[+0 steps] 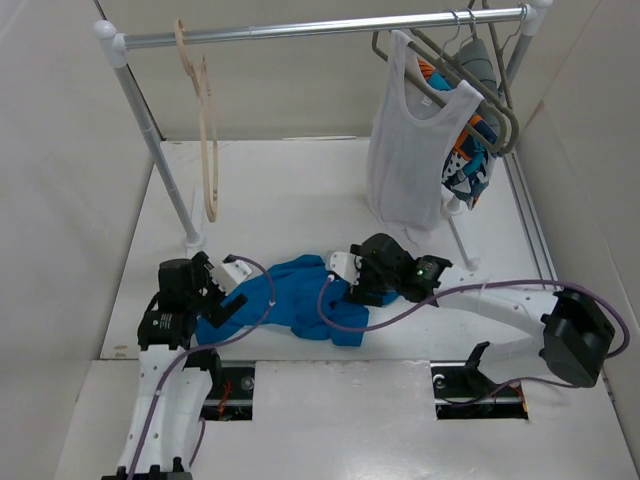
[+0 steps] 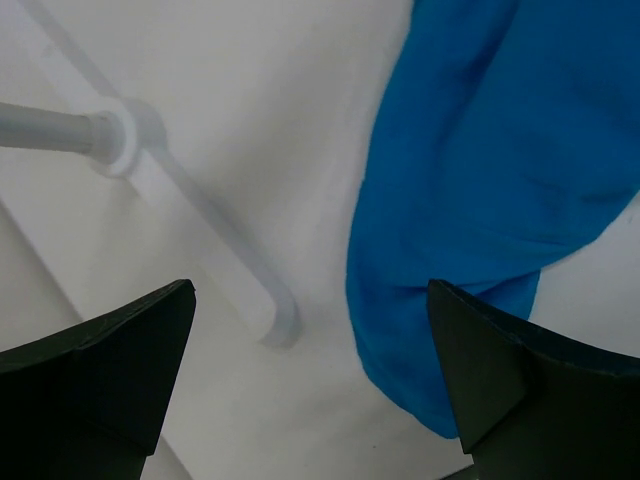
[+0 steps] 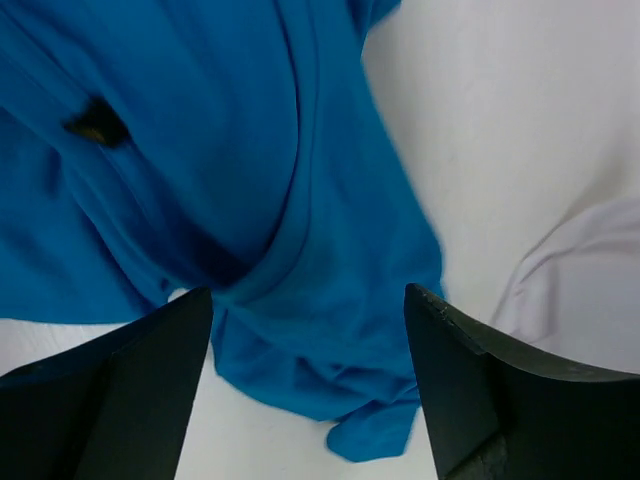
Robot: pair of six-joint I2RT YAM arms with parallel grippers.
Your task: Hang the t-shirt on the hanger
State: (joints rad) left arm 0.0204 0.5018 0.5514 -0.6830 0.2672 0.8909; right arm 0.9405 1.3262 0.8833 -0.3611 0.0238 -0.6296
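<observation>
The t-shirt [image 1: 290, 300] is bright blue and lies crumpled on the white table between my two grippers. Its edge fills the right of the left wrist view [image 2: 480, 180], and it covers most of the right wrist view [image 3: 250, 180]. The pale beige hanger [image 1: 208, 150] hangs by its hook from the rail at the upper left, with nothing on it. At the shirt's left edge my left gripper [image 1: 232, 288] [image 2: 311, 290] is open, nothing between its fingers. Over the shirt's right end my right gripper [image 1: 346, 280] [image 3: 309, 290] is open, the cloth lying loose below its jaws.
A clothes rack rail [image 1: 320, 28] spans the back. Its left post foot [image 1: 192, 240] [image 2: 200, 230] stands just beyond my left gripper. A white tank top [image 1: 410, 150] [image 3: 580, 270] and a patterned garment [image 1: 470, 160] hang on grey hangers at the right. Walls close in on both sides.
</observation>
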